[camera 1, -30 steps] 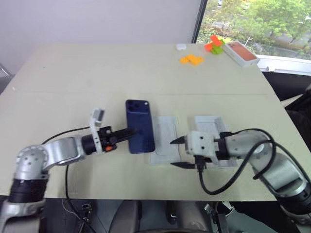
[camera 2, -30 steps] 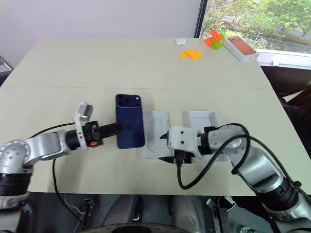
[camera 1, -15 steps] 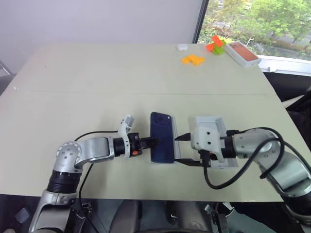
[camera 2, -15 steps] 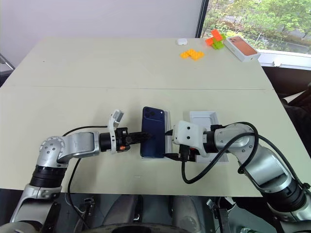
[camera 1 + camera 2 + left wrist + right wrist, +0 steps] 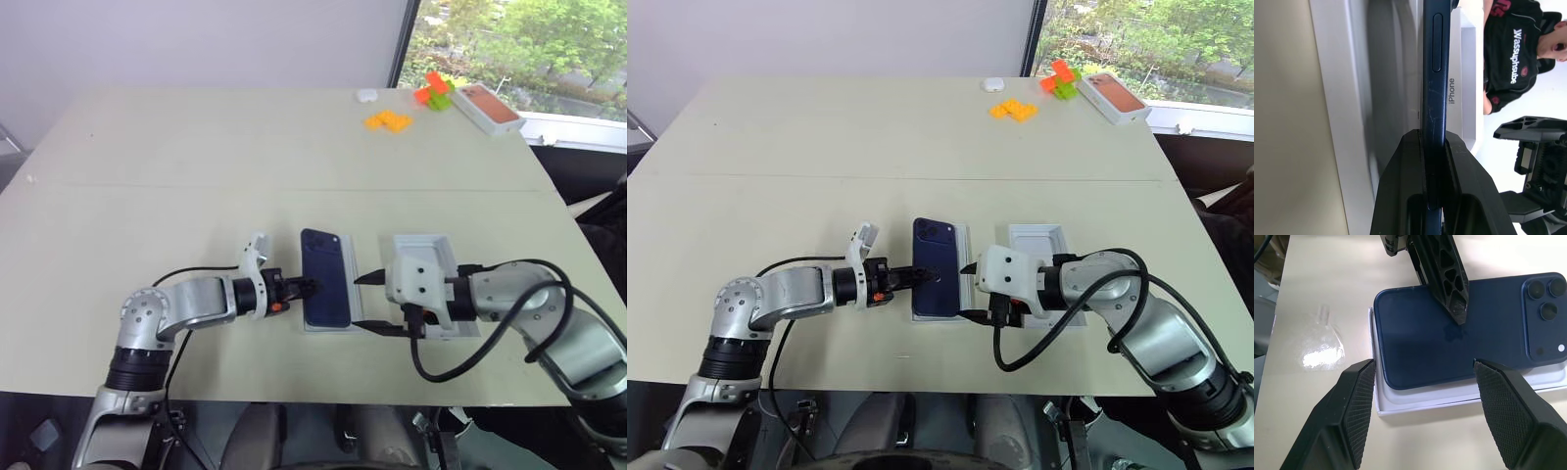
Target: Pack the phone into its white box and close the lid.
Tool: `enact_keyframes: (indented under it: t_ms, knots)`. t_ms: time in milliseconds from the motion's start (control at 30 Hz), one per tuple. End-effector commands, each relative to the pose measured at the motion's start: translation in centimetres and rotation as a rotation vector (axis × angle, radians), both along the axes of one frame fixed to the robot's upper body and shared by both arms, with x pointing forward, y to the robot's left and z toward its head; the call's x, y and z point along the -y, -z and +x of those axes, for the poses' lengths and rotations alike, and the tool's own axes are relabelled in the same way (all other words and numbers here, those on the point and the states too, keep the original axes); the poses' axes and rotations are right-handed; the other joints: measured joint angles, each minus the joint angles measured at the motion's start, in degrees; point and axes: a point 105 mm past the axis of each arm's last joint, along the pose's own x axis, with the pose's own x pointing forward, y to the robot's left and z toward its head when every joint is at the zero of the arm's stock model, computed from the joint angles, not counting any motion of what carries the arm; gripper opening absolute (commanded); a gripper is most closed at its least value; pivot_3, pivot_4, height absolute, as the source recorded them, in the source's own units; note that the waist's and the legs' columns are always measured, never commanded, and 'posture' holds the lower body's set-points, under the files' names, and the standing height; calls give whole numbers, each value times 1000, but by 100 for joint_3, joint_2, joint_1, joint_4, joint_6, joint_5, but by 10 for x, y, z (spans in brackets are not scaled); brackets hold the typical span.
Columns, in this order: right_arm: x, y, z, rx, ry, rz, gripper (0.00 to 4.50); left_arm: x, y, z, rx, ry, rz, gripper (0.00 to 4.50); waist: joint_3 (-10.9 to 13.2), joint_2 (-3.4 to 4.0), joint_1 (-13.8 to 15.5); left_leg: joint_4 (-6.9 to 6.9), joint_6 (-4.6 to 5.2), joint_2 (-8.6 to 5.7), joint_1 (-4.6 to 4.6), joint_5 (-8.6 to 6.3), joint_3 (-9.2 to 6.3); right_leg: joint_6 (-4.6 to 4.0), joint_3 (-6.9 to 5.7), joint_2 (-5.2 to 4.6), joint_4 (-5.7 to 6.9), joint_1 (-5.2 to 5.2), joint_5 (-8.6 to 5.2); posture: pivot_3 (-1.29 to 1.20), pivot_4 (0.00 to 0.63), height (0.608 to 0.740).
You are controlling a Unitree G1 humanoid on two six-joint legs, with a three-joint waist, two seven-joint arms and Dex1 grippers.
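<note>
Over one box (image 5: 1469,399) — one phone (image 5: 1459,338)

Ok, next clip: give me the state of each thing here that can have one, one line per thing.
phone: pinched at its edge, back up, over the white box, not fully seated
white box: open, under the phone
lid: off, hollow side up, beside the box
left gripper: shut on the phone
right gripper: open, fingers either side of the box's near end
orange-printed box: closed, at the far corner
</note>
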Motion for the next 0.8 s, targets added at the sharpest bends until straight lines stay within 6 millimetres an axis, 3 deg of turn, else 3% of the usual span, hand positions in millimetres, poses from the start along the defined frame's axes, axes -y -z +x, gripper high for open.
enact_keyframes:
  t_ms: [33, 600, 633, 800]
  knots:
    - [-2, -7, -3, 50, -21, -7, 3304, 4, -12, 1, 36, 17, -34, 0, 0, 0, 0, 0, 0, 0, 0, 0, 0, 0, 0, 0, 0, 0, 0, 0, 150, 740]
    - [5, -7, 2, 57, 27, -22, 3304, 7, -10, 0, 20, 34, -45, 0, 0, 0, 0, 2, -1, -1, 1, 1, 0, -1, 0, 1, 1, 1, 1, 0, 150, 740]
    - [5, -7, 2, 57, 27, -22, 3381, 7, -10, 0, 21, 35, -45, 958, 0, 0, 1, 2, -2, -1, 0, 1, 0, -1, 0, 1, 1, 1, 1, 0, 150, 740]
    - [5, -7, 2, 56, 25, -21, 3381, 3, -14, 0, 43, 32, -52, 3215, -1, -1, 1, 2, -2, -1, 3, 2, 0, -1, 0, 1, 1, 4, 1, 0, 150, 740]
